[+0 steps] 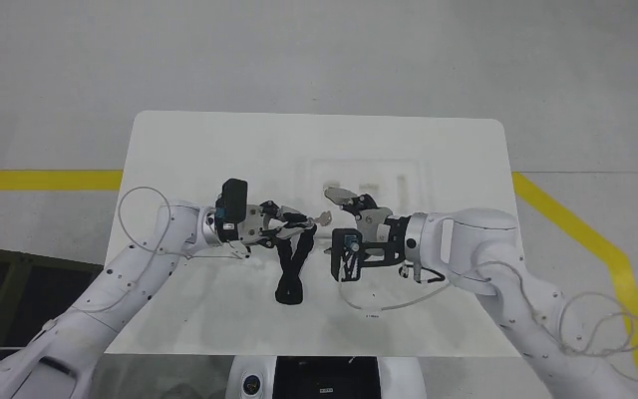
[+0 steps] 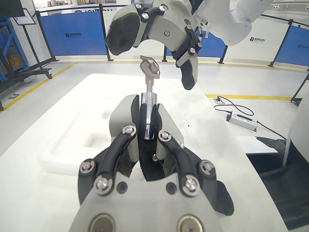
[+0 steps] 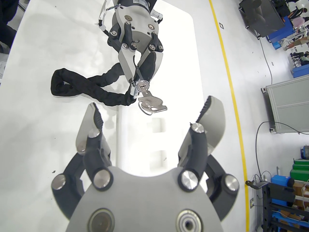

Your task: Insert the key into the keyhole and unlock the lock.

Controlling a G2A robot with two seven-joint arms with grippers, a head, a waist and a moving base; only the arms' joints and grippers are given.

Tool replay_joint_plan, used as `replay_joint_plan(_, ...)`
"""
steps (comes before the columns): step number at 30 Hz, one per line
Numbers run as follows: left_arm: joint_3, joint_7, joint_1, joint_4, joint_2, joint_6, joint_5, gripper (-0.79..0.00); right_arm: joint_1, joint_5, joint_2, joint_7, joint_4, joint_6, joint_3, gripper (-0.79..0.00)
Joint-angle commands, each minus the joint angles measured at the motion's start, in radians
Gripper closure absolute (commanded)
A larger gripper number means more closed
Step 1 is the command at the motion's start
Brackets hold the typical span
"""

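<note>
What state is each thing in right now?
key: inserted in the keyhole, head sticking out, not gripped.
lock: held above the table; whether it is unlocked cannot be told.
chain: looped, trailing from the lock.
left gripper: shut on the lock.
right gripper: open, facing the key's head.

Key (image 3: 152,103) sits in the lock (image 3: 141,86) (black chain (image 3: 79,85) attached).
</note>
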Motion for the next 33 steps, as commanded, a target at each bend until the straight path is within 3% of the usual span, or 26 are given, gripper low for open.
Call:
replay_joint_plan(1, 0.000, -0.001, -0.001, 0.003, -0.002, -0.001, 0.000, 0.000, 0.004, -0.015, -0.002, -0.003, -0.002, 0.012, -0.008, -0.462)
replay_joint_plan(3, 0.000, 0.000, 0.000, 0.008, -0.004, 0.000, 0.002, 0.000, 0.006, -0.033, -0.002, -0.005, -0.002, 0.021, -0.013, -0.388)
replay_joint_plan(16, -0.013, 0.003, 0.008, 0.014, -0.011, 0.003, 0.013, 0.000, 0.015, -0.077, -0.007, 0.026, -0.018, 0.035, -0.042, -0.320)
replay_joint_plan(22, -0.019, 0.001, 0.013, 0.011, -0.013, 0.001, 0.016, 0.000, 0.025, -0.080, -0.010, 0.031, -0.017, 0.041, -0.048, -0.145)
replay_joint_plan(25, -0.022, -0.001, 0.014, 0.010, -0.014, -0.001, 0.016, 0.000, 0.026, -0.082, -0.011, 0.028, -0.019, 0.048, -0.049, 0.000)
replay_joint_plan(33, -0.031, -0.002, 0.014, 0.007, -0.017, -0.002, 0.030, 0.000, 0.024, -0.002, -0.017, 0.049, 0.005, 0.067, -0.052, 0.000)
